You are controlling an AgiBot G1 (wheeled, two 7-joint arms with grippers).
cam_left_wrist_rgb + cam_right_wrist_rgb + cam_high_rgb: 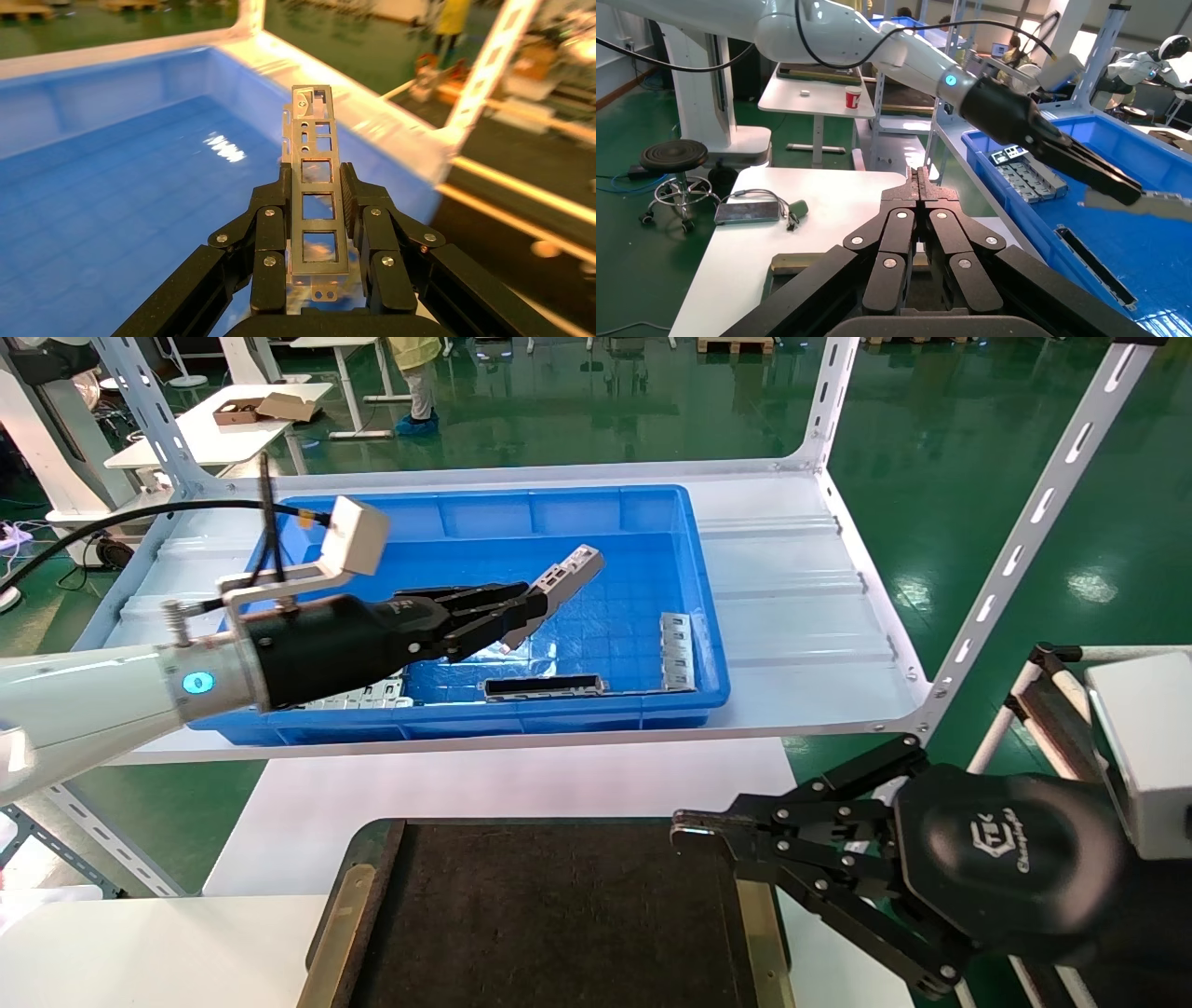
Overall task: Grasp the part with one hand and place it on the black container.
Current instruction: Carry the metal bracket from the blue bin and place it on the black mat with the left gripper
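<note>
The left black linkage-fingered end effector (521,612) reaches out level above the deep blue plastic bin (670,505), fingers clamped on the slim light-silver metal bar with square windows (559,581), which juts forward, raised clear of the bin floor. The right end effector (921,184), fingers pressed together and empty, hangs over the flat black tray with gold edge strips (559,915) on the white bench (168,943), nearer the robot than the bin.

The part (562,581), a slim light-silver bar with a row of square windows, is held tilted above the blue bin. The black container (549,915), flat and matt with gold side strips, is set at the bench's near edge.
</note>
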